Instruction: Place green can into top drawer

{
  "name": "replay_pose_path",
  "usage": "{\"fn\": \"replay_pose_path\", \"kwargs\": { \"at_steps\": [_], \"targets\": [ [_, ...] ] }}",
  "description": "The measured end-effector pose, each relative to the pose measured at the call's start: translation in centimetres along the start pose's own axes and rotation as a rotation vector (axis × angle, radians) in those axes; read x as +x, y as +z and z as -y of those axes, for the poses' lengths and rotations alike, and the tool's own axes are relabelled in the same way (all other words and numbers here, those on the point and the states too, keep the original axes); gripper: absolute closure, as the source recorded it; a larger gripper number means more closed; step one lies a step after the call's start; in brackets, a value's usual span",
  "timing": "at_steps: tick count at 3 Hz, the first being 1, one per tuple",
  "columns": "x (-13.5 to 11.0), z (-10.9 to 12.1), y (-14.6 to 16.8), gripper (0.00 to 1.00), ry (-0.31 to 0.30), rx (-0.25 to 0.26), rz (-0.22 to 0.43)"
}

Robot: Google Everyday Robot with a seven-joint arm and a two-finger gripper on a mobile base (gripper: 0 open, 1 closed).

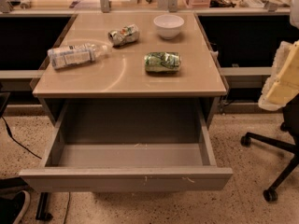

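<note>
While the tan desk point(117, 80) bore everything, your top drawer point(126, 177) already stood wide open with nothing in it. The green can point(162, 62) lay on its side on the desktop, right of centre, ungrasped. Your gripper was in view at the right, open and holding nothing; pickup and placement were both left.

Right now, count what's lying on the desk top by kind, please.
Cans: 2 (green can, silver-white can)
Bottles: 1 (clear plastic bottle)
Bowls: 1 (white bowl)
Total: 4
The gripper is in view.
</note>
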State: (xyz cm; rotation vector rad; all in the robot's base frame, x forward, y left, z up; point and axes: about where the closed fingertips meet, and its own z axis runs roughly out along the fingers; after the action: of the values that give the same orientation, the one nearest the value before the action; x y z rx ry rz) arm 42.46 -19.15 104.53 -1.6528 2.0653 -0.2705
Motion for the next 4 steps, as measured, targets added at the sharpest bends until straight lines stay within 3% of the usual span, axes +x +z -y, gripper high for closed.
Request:
{"fn": "replay_pose_path", "kwargs": {
  "at_steps": [1,2,3,4],
  "targets": [
    [0.0,0.0,0.0,0.0,0.0,0.0,0.0],
    [-1.1,0.7,-1.4,0.0,-0.033,0.039,-0.022],
    [-5.5,2.6,-1.7,0.0,-0.124,0.041,-0.027],
    [-12.2,3.4,0.9,0.0,-0.229,-0.027,0.021]
  ]
}}
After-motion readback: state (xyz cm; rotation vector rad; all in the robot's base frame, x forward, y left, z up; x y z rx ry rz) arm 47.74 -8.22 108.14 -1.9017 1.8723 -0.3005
